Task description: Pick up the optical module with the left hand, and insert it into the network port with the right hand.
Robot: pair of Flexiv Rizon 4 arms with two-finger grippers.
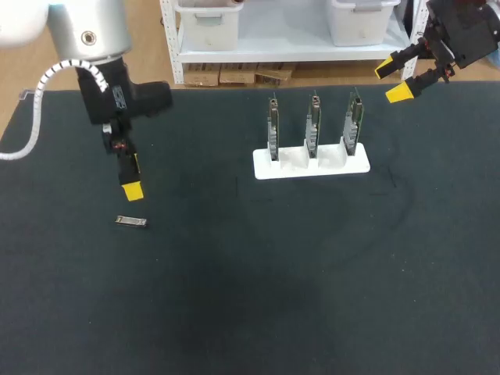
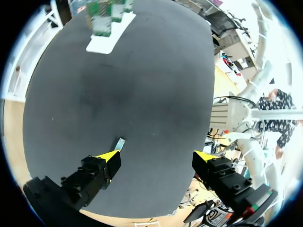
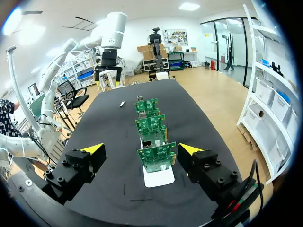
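- One small metal optical module (image 1: 131,221) lies flat on the table (image 1: 250,312). In the head view it is at about 6 o'clock from the left end effector (image 1: 132,178), near it but not touching.
- Its long axis runs roughly 9 to 3 o'clock, slightly tilted. The left fingers seem to be set along 12 to 6, so I judge they would close across its narrow width.
- The left end effector is spread wide and empty. In the left wrist view the module sits just ahead of one finger rather than midway between the two, so a small sideways shift looks necessary before going down.
- The left arm is much the nearer. The right end effector (image 1: 391,81) hangs at about 2 o'clock, well apart, also spread and empty.
- A white holder (image 1: 311,164) with three upright circuit cards (image 1: 314,125) stands toward 2 o'clock, in front of the right end effector.
- The table surface is dark, matte and flat. The holder is well apart from the module, so the fingers should have room on both sides.
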